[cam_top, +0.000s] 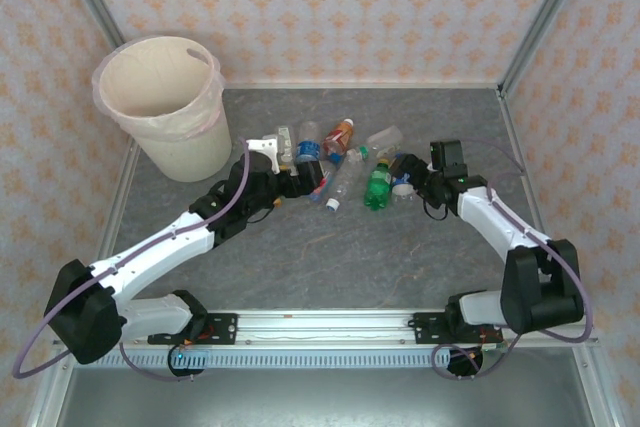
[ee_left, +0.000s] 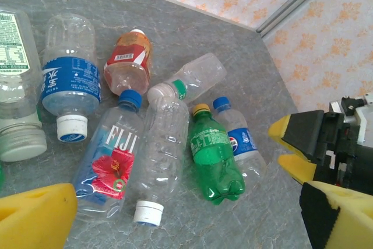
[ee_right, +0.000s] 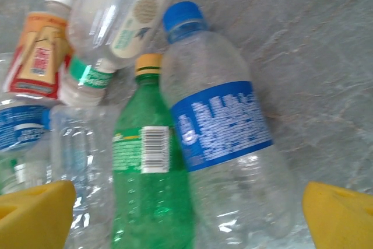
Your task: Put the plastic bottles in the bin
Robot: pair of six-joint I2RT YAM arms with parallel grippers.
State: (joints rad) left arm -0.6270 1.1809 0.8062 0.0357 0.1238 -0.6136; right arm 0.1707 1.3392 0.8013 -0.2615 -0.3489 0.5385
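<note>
Yellow pads point(ee_left: 35, 217) of the left arm's jaws sit in the bottom corners of the left wrist view. They are spread wide with nothing between them and hover over the pile.

At the upper left of the overhead view stands the tall round cream bin point(cam_top: 195, 152) with its pink liner. The heap of small plastic bottles point(cam_top: 340, 162) lies at the centre of the grey stone-patterned bench point(cam_top: 330, 257), well apart from the bin.

Reading left to right in the left wrist view:
- a clear bottle with a green-printed label point(ee_left: 14, 56), its print too small to read
- a clear bottle with a blue label point(ee_left: 70, 80) bearing white Chinese characters
- an orange bottle with a red label point(ee_left: 128, 62) and a barcode
- a clear blue-capped bottle point(ee_left: 111, 167) marked FIJI above a red flower
- an unlabelled clear bottle with a white cap point(ee_left: 163, 150)
- a green bottle with a yellow cap point(ee_left: 213, 155), whose label seems to read Sprite
- a blue-labelled clear bottle point(ee_left: 240, 144) with a Pepsi-style roundel

At the right, the right arm's jaws also stand wide open and empty. In the right wrist view their pads point(ee_right: 341, 217) straddle the green bottle and the blue-labelled one. A barcode shows there, but the white print is blurred.

Both arms appear to be choosing a first pick, and nothing seems binned yet. Each would do best to single out one bottle. It should come down square across the body at the label, not the slippery cap, and slip one pad into the seam where neighbours touch. The left arm, nearer the bin, looks better placed to carry.
</note>
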